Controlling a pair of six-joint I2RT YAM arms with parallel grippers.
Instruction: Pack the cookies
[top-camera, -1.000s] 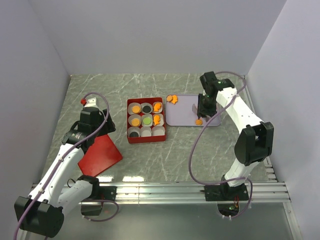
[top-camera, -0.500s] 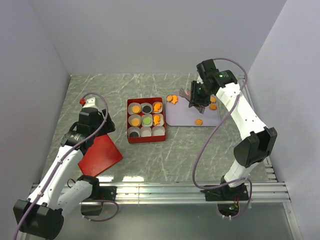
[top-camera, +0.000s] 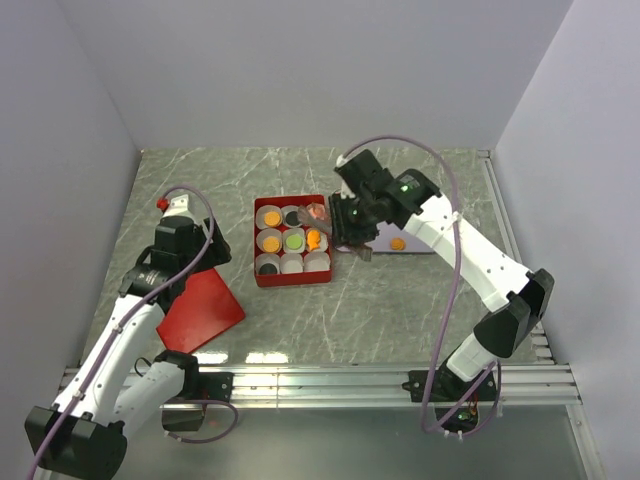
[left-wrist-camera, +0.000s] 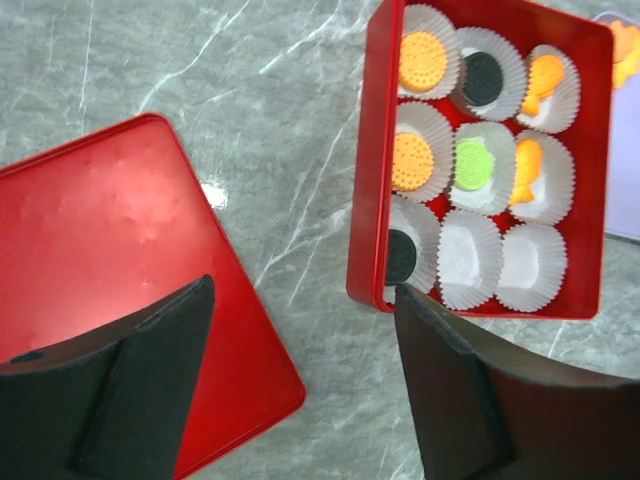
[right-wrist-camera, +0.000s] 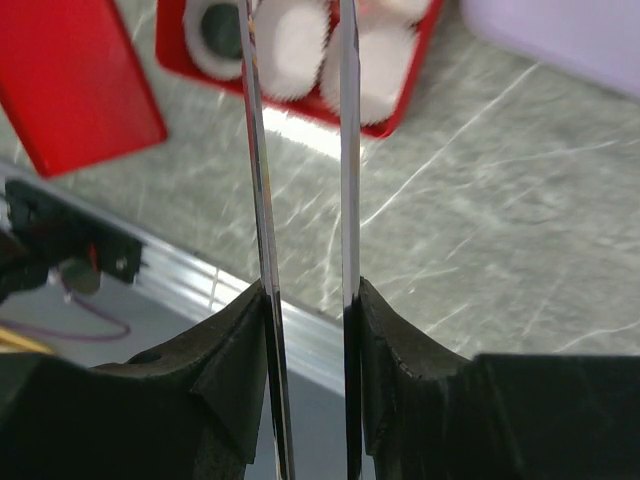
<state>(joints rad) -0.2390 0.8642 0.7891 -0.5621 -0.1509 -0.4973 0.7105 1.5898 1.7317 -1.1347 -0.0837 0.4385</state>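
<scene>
The red box (top-camera: 290, 277) holds a three-by-three set of white paper cups. In the left wrist view the box (left-wrist-camera: 368, 180) has orange, black and green cookies (left-wrist-camera: 472, 165) in seven cups; two bottom cups are empty. My right gripper (top-camera: 322, 212) hovers over the box's top-right cups with a small pink cookie (top-camera: 317, 208) at the tips of the metal tongs it holds. In its wrist view the tongs (right-wrist-camera: 348, 150) run off the top edge, so the tips are hidden. Several orange cookies lie on the lilac tray (top-camera: 420, 246). My left gripper (top-camera: 185, 245) is open and empty, high between lid and box.
The red square lid (top-camera: 200, 310) lies flat on the table left of the box and under my left arm; it also shows in the left wrist view (left-wrist-camera: 110, 260). My right arm covers most of the tray. Grey walls enclose the table; an aluminium rail runs along the near edge.
My right gripper has swung left from the lilac tray to above the box's right side, carrying the pink cookie. The left arm has not moved.
</scene>
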